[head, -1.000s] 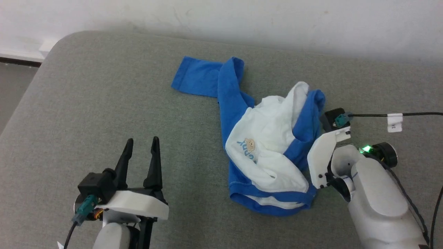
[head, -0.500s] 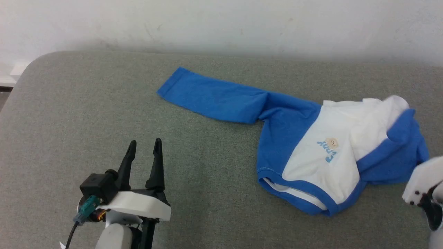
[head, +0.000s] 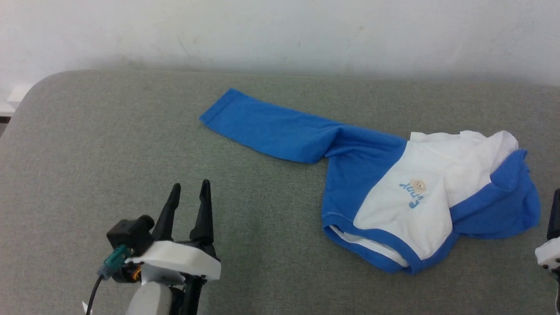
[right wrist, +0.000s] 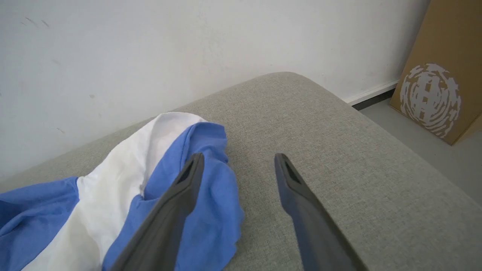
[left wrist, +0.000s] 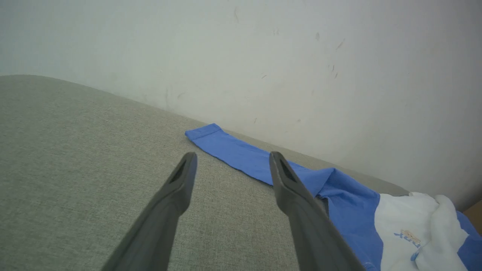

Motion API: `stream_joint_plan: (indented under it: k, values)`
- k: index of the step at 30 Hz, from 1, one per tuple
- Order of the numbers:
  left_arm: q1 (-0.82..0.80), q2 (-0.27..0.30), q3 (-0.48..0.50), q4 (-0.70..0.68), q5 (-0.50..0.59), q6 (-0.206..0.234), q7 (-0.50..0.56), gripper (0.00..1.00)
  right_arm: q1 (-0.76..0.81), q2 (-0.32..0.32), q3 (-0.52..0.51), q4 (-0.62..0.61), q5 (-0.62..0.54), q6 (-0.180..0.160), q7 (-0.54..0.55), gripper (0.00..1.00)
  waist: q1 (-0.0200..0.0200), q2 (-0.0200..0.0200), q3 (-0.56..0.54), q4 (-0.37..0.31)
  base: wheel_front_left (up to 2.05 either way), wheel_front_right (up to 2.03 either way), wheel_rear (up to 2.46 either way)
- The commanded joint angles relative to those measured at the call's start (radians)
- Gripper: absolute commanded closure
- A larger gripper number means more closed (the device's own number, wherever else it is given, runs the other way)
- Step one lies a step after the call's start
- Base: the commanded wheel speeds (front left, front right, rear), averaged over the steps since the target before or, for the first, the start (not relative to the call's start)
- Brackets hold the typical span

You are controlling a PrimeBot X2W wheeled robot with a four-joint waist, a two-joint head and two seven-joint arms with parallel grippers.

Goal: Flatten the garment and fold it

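Garment [head: 407, 210] stretches left-right, sleeve [head: 267, 129] pointing left; left hand [head: 190, 184] and right hand [right wrist: 239, 156] spread wide, empty.

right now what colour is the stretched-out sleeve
Bright blue; the sleeve shows best in the head view.

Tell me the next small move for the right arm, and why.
Probably bring the open right gripper over and down to the bunched blue sleeve, to grip it and draw it outward: the garment has its other sleeve lying straight, while this one is crumpled against the white body.
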Motion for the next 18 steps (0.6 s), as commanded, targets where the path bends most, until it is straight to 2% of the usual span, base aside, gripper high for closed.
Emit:
stream_joint_plan:
  k: [1, 4, 7, 13, 16, 18]
  values:
    - [-0.035, -0.002, -0.012, 0.014, -0.025, -0.01, 0.001, 0.0, 0.022, 0.002, 0.002, -0.009, 0.014, -0.002, -0.026, 0.0, 0.0001, -0.0001, 0.003, -0.015, 0.0, 0.0, 0.0]
    - [-0.12, -0.002, -0.033, 0.06, -0.052, -0.014, 0.061, 0.0, 0.034, 0.002, 0.031, -0.019, 0.033, -0.002, -0.07, 0.0, 0.0001, -0.0001, 0.02, -0.051, 0.0, 0.0, 0.0]
    - [-0.245, -0.002, -0.046, 0.121, -0.075, 0.005, 0.17, 0.0, 0.032, 0.002, 0.073, -0.029, 0.049, -0.002, -0.086, 0.0, 0.0001, -0.0001, 0.044, -0.095, 0.0, 0.0, 0.0]
    - [-0.491, 0.029, -0.119, 0.316, -0.026, 0.063, 0.496, 0.0, 0.011, 0.002, 0.145, -0.04, 0.072, -0.002, -0.095, 0.0, 0.0001, -0.0001, 0.108, -0.188, 0.0, 0.0, 0.0]
    - [-0.585, 0.052, -0.166, 0.394, 0.017, 0.065, 0.593, 0.0, 0.002, 0.002, 0.163, -0.035, 0.087, -0.002, -0.106, 0.0, 0.0001, -0.0001, 0.143, -0.228, 0.0, 0.0, 0.0]
    - [-0.627, 0.059, -0.201, 0.44, 0.041, 0.049, 0.639, 0.0, -0.003, 0.002, 0.172, -0.025, 0.098, -0.002, -0.114, 0.0, 0.0001, -0.0001, 0.165, -0.249, 0.0, 0.0, 0.0]
